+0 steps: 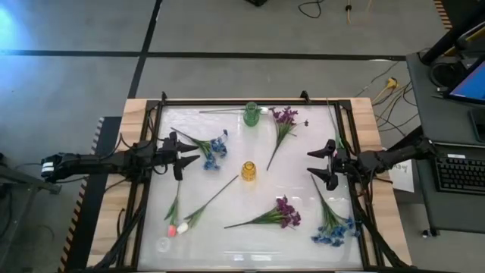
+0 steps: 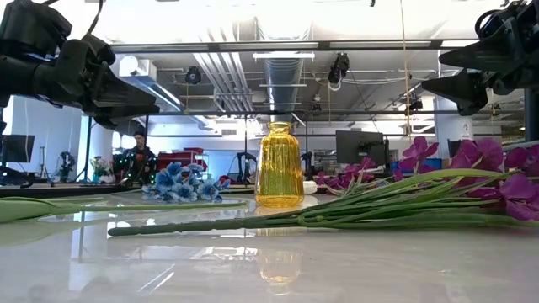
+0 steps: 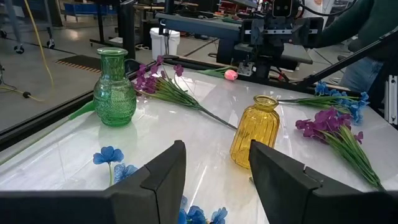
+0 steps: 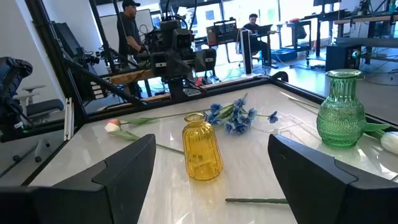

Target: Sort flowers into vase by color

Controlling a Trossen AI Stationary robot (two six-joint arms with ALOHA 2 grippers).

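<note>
White and glossy, the table top [image 1: 227,227] fills the frame inside a black rail, with both arms reaching in from its two sides. The left gripper [image 1: 191,152] hangs above the left part of the table with its fingers apart and nothing between them, directly over a blue bunch [image 1: 214,149] whose stem runs away toward the far left. The right gripper [image 1: 320,164] hangs above the right part, jaws spread wide and empty.

Near the front edge lies a purple bunch [image 1: 286,211] with its stem pointing left. A second blue bunch [image 1: 336,230] lies at the front right corner, its stem running back toward the right gripper. Another purple bunch [image 1: 285,117] lies at the far edge, just right of the green vase [image 1: 251,114]. A long green sprig [image 1: 208,201] stretches diagonally from the yellow vase [image 1: 248,171] toward the front left. Both vases stand upright, the yellow one at the table's centre. A pink bud [image 1: 173,228] and a white bud [image 1: 183,226] lie side by side at the front left.
</note>
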